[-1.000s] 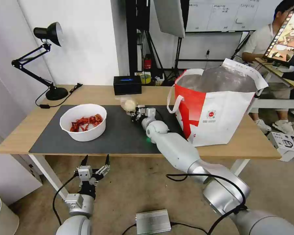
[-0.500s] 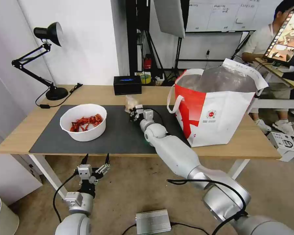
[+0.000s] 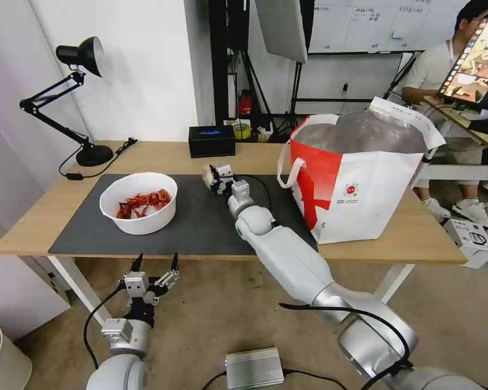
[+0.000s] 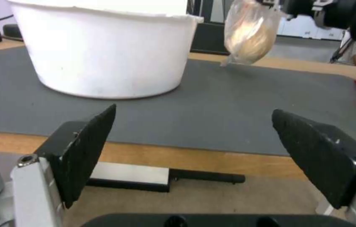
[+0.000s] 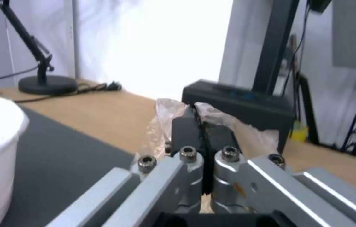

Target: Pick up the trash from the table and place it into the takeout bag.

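My right gripper [image 3: 218, 176] is shut on the neck of the small clear-bag beige bundle [image 3: 208, 174], which hangs just above the back of the dark mat [image 3: 200, 225]. In the right wrist view the shut fingers [image 5: 186, 127] pinch crumpled clear plastic [image 5: 161, 126]. From the left wrist view the bundle [image 4: 249, 34] dangles clear of the mat. The white bowl of red shells [image 3: 139, 202] stands on the mat's left part. The takeout bag [image 3: 363, 184] stands open on the table's right, foil lining showing. My left gripper [image 3: 154, 266] hangs open below the table's front edge.
A black tissue box [image 3: 211, 141] sits at the back of the light-wood table [image 3: 162, 154], just behind the bundle. A black desk lamp [image 3: 87, 151] with its cord stands at the back left. A metal box [image 3: 254, 367] and cables lie on the floor.
My right gripper has lifted the bundle off the mat and carried it a little back and to the left. The left arm has shifted slightly.
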You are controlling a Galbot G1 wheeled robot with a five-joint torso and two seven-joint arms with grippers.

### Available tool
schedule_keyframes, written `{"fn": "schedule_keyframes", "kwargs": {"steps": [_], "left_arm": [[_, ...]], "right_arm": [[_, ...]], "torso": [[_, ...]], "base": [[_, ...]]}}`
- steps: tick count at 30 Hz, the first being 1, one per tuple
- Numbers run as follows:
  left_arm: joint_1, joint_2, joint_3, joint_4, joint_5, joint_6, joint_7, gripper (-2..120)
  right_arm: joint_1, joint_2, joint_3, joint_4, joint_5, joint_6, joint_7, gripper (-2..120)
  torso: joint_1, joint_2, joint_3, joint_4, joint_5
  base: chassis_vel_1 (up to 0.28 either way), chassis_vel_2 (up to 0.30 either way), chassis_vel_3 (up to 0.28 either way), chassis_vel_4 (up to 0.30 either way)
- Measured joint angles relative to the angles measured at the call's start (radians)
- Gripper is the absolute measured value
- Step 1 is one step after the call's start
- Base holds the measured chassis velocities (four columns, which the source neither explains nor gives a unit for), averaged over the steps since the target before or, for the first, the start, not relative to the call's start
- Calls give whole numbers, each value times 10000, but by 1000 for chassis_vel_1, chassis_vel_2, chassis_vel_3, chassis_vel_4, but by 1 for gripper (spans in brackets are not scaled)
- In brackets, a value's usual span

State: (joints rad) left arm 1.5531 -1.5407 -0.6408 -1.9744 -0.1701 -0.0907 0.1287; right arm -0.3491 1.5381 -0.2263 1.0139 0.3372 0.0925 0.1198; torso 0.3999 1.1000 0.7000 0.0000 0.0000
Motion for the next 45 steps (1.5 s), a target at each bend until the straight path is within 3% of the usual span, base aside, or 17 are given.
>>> {"fn": "schedule_keyframes", "kwargs": {"steps": [11, 31, 38, 45], "left_arm": [[1, 67, 63, -72, -27, -7, 11, 100], [-54, 376, 76, -14, -125, -5, 14, 100], [-77, 382, 67, 95, -135, -5, 10, 100], [-107, 424, 161, 159, -127, -5, 10, 100]], "right_arm": [[-308, -1046, -61, 1394, -437, 330, 216, 0], [-1559, -3532, 524, 4972, -1707, 1773, -755, 0], [-2124, -4568, 1409, 6275, -2453, 2488, -1176, 0], [-2986, -5727, 2579, 7537, -2362, 2695, -1415, 0]], "torso": [[0, 0, 0, 0, 1], [0, 0, 0, -1, 2], [0, 0, 0, -1, 1], [0, 0, -1, -2, 3]], "base": [[0, 0, 0, 0], [0, 0, 0, 0], [0, 0, 0, 0], [0, 0, 0, 0]]}}
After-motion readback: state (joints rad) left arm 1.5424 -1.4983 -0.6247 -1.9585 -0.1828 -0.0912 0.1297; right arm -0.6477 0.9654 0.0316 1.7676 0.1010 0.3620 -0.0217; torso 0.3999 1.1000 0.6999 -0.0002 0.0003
